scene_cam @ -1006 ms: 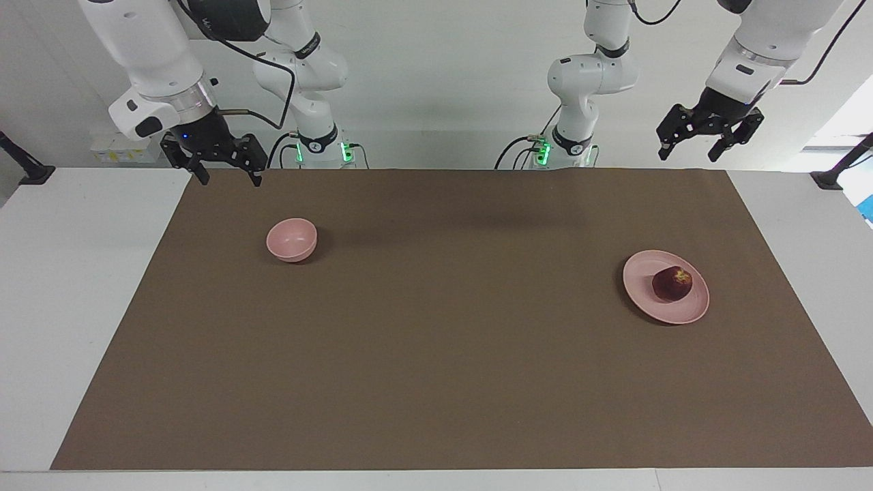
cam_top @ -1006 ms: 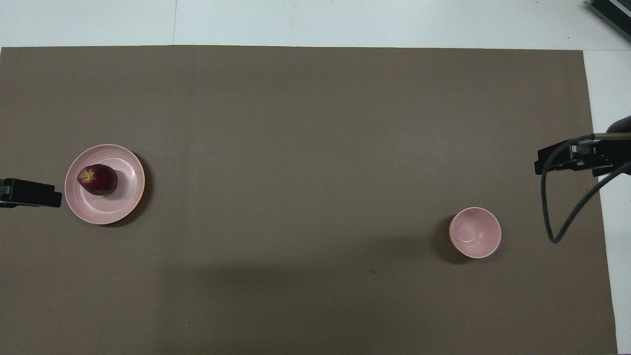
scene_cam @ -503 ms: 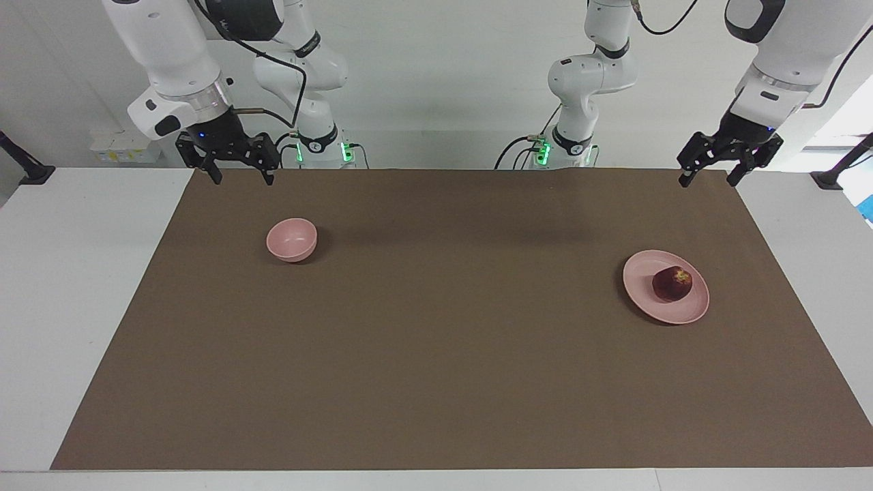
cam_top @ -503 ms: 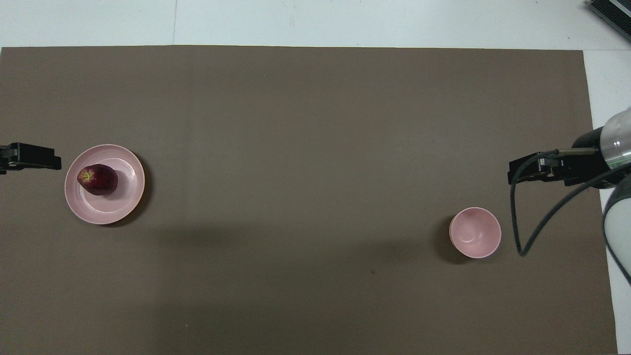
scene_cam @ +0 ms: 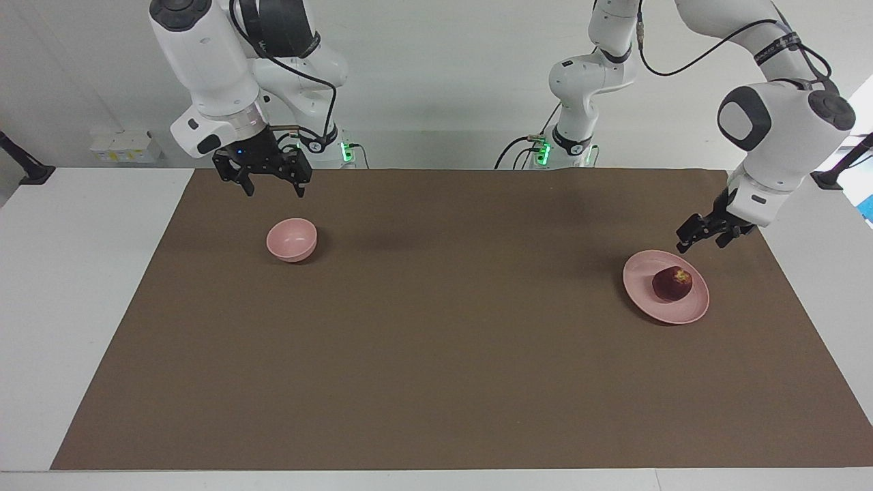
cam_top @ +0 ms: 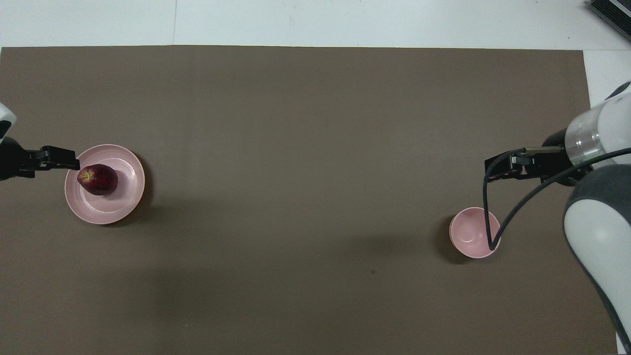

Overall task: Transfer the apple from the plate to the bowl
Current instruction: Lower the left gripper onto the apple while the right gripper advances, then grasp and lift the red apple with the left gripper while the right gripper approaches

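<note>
Small round dark red apple (scene_cam: 672,284) sits on the flat pale pink round plate (scene_cam: 641,294), toward the left arm's end of the table (scene_cam: 436,382). Left claw (scene_cam: 702,235) hangs just over the plate's rim, holding nothing; fingers spread wide open. Small deep pale pink bowl (scene_cam: 292,239) stands well apart, right claw (scene_cam: 271,184) open and empty above it. Risk: round apple rolls off if nudged off-centre. Path between is unobstructed.
</note>
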Robot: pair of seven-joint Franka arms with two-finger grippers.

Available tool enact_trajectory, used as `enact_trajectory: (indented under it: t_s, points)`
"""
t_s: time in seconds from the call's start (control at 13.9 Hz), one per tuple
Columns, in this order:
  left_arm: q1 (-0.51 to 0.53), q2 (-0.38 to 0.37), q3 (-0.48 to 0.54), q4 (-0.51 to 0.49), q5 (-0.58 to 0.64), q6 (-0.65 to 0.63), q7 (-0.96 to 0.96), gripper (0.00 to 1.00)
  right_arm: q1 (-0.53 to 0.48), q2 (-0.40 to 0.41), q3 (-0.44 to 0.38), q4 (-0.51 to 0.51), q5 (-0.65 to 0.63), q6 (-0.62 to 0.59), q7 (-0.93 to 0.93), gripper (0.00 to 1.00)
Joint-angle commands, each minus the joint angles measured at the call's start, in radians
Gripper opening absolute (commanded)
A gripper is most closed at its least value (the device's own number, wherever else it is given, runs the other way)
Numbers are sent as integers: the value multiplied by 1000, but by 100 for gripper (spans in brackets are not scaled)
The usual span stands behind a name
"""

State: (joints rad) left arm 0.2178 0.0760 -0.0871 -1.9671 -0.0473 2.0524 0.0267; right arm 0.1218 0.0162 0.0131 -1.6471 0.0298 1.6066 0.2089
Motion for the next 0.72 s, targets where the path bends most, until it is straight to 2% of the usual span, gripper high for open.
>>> enact_trajectory:
  t_s: [0.0, 0.29, 0.43, 0.65]
  points:
    - [9, 45, -7, -82, -6, 182, -27, 100, 16, 33, 2, -2, 57, 41, 62, 100]
    - [11, 113, -7, -102, -6, 284, -18, 100, 50, 89, 4, -10, 81, 81, 157, 100]
    - [11, 111, -7, -111, -6, 285, -20, 100, 74, 126, 4, -10, 158, 116, 258, 100]
    - [8, 82, -7, -177, -5, 291, -13, 100, 76, 156, 4, -19, 286, 131, 354, 100]
